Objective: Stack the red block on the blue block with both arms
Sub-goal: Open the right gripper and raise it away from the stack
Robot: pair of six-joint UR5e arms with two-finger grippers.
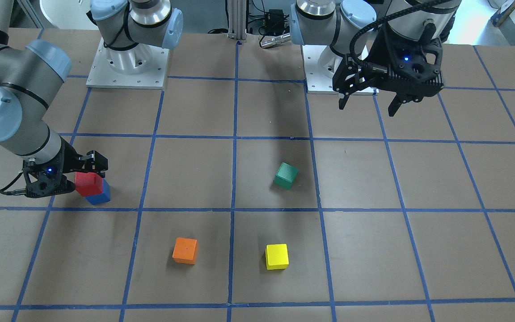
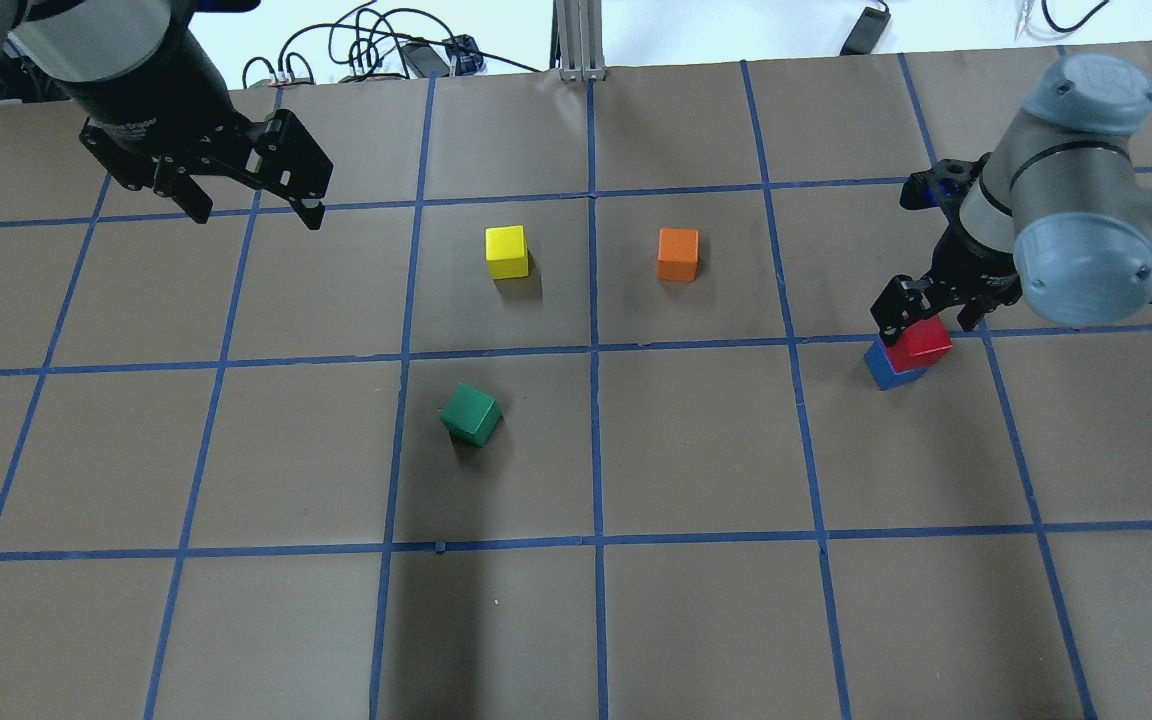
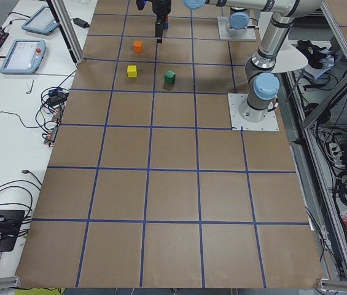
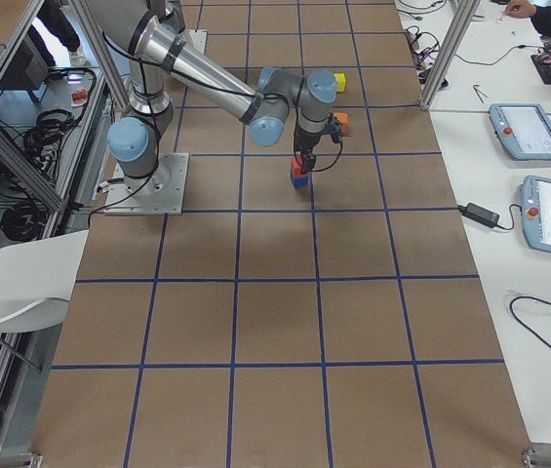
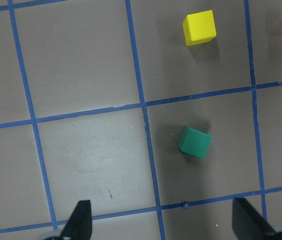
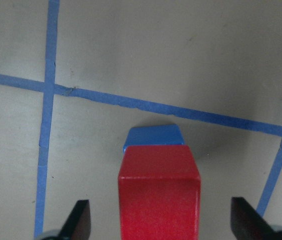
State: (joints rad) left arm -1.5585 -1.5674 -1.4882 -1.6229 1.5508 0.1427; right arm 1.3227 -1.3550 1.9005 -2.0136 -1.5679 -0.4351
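Observation:
The red block (image 1: 88, 184) sits on top of the blue block (image 1: 99, 196), slightly offset, on the robot's right side of the table; the stack also shows in the overhead view as red (image 2: 921, 340) on blue (image 2: 886, 372). My right gripper (image 2: 929, 312) is low around the red block. In the right wrist view its fingers (image 6: 81, 220) stand wide apart, clear of the red block (image 6: 159, 195), with the blue block (image 6: 153, 136) below. My left gripper (image 2: 256, 200) is open and empty, high above the far left of the table; it also shows in the front view (image 1: 369, 100).
A green cube (image 2: 471, 414) lies tilted near the table's middle. A yellow cube (image 2: 507, 251) and an orange cube (image 2: 678, 254) stand further forward. Blue tape lines grid the brown table. The green cube (image 5: 194, 142) and the yellow cube (image 5: 199, 27) show below my left wrist.

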